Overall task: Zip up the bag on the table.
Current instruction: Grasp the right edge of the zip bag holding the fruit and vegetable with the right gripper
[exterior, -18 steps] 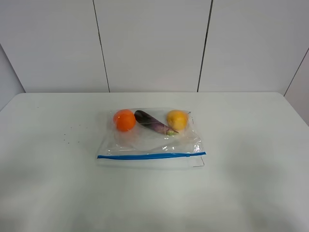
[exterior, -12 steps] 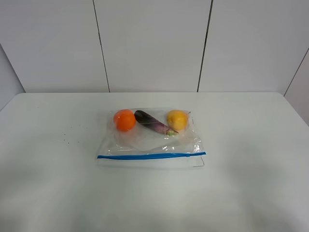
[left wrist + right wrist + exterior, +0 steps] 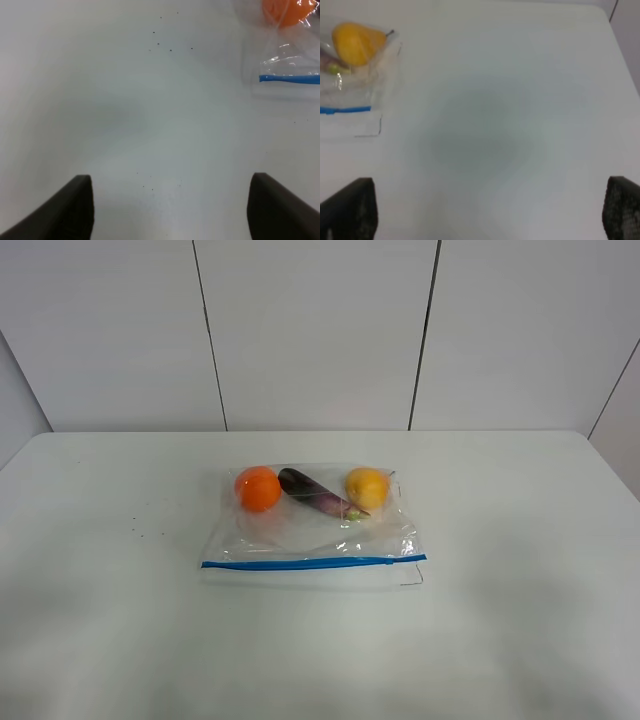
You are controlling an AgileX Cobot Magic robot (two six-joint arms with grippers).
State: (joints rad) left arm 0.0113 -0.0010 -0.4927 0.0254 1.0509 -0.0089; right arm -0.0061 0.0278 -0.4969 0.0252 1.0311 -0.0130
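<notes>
The clear bag (image 3: pixel 310 530) lies in the middle of the white table (image 3: pixel 520 540). Its blue zipper strip (image 3: pixel 312 562) runs along the near edge. Inside are an orange (image 3: pixel 258 488), a purple eggplant (image 3: pixel 318 493) and a yellow fruit (image 3: pixel 367 487). Neither gripper shows in the exterior high view. In the left wrist view my left gripper (image 3: pixel 170 210) is open over bare table, apart from the bag's orange end (image 3: pixel 285 60). In the right wrist view my right gripper (image 3: pixel 487 210) is open over bare table, apart from the bag's yellow-fruit end (image 3: pixel 357 42).
A few tiny dark specks (image 3: pixel 150 520) mark the table left of the bag. A white panelled wall (image 3: pixel 320 330) stands behind the table's far edge. The table's right edge (image 3: pixel 620 50) shows in the right wrist view.
</notes>
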